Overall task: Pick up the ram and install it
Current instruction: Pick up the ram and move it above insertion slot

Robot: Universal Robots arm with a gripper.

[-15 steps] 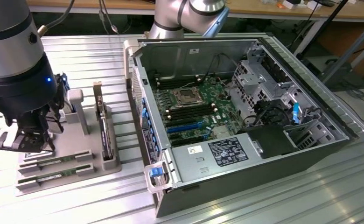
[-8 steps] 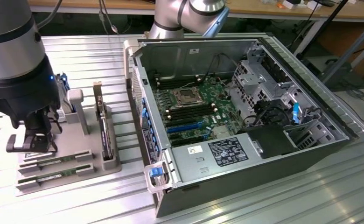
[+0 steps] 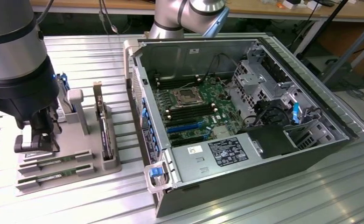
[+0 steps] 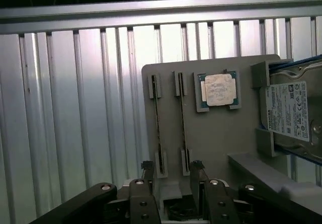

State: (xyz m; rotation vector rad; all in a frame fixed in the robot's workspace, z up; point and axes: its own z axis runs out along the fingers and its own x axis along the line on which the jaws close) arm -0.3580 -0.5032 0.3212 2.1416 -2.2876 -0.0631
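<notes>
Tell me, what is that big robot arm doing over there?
The robot's gripper is open and holds nothing. It hangs just above a gray tray where two ram sticks sit side by side. The open computer case stands at the exterior view's right. No ram has been picked up yet.

We've got the desk (image 3: 76,51) striped in ribbed silver, with a plain grey tray (image 3: 85,140) on it. The ram (image 3: 50,163) sticks show green. The gripper (image 3: 38,145) is black under a silver-and-black arm (image 3: 8,46). In the dark grey case (image 3: 263,177), we see a green motherboard (image 3: 198,112) with blue slots (image 3: 182,127). The drive (image 4: 289,113) is silver with a white label.
</notes>
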